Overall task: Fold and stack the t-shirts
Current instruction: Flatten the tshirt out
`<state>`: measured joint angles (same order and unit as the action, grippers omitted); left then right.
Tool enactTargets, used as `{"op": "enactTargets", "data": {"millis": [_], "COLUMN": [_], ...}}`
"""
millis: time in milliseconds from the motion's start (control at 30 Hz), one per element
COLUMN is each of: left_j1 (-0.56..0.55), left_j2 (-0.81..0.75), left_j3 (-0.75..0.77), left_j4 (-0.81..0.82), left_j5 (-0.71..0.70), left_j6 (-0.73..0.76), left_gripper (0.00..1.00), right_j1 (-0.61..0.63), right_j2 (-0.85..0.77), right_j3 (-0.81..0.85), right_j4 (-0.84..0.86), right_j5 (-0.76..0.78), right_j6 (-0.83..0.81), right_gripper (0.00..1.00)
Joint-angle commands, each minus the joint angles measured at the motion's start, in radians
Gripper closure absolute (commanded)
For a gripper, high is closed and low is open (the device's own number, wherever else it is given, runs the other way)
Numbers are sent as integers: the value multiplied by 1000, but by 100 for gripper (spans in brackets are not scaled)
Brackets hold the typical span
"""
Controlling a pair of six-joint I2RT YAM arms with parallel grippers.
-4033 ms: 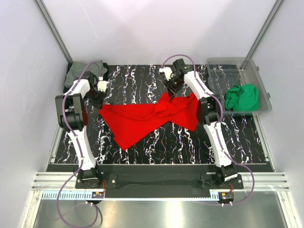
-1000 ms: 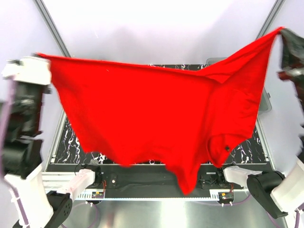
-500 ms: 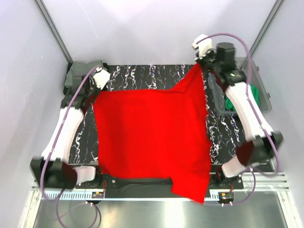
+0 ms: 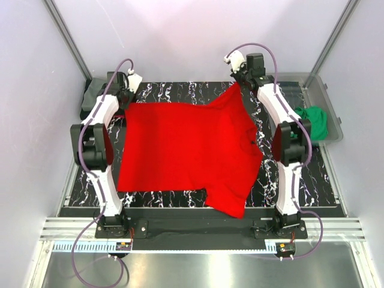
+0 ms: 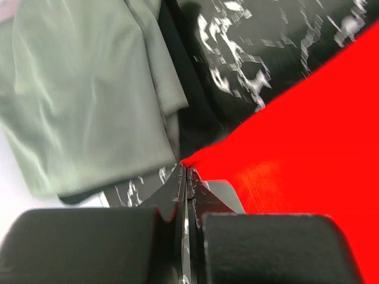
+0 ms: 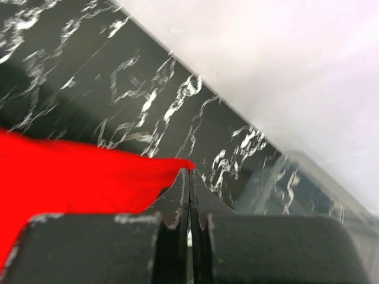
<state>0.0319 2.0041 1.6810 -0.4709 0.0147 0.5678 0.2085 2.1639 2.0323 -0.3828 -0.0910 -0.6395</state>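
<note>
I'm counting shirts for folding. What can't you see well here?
- Grey shirt: top view, left arm covers most; left wrist view, frame edge cuts it.
- Green shirt: top view, crumpled in bin, right arm covers part.
- Table under red shirt: hidden.

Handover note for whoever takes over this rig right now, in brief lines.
Left gripper: shut on the red t-shirt, far-left corner.
Right gripper: shut on its far-right corner.
It lies spread over the table, one near corner past the front edge.
green t-shirt crumpled in the clear bin; grey-olive t-shirt far left.
Done: red one laid out. Left: fold, stack.
</note>
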Motion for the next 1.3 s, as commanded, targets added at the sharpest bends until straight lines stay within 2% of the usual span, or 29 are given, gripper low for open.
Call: {"op": "enactTargets", "data": {"millis": [0,233,533,667,767,900,1033,1267], "left_j1": [10,3,-15,-17,-17,-17,-18,-18], "left_j2": [70,228,331,343,308,225,133,24], "left_j3": [162,365,459,477,459,355,238,99], "left_j4": [48,46,63,77,78,87,83,86], "left_j5": [18,-41,-58,-79,-81,-50,7,-1], "left_j6": [-17,20,64,70,67,76,122,159], "left_gripper": [100,100,100,100,100,100,100,100], "right_j1": [-14,-41,-47,-47,-47,-46,-46,-43], "right_j2": [89,368,471,449,372,263,165,18], "right_j3": [168,523,649,642,588,438,375,238], "right_j4": [36,-41,-36,-31,-34,-45,-93,-160], "right_j5": [56,54,36,51,28,7,-6,-61], "right_j6": [-15,37,73,107,121,132,141,193], "right_gripper": [100,100,100,100,100,100,100,100]}}
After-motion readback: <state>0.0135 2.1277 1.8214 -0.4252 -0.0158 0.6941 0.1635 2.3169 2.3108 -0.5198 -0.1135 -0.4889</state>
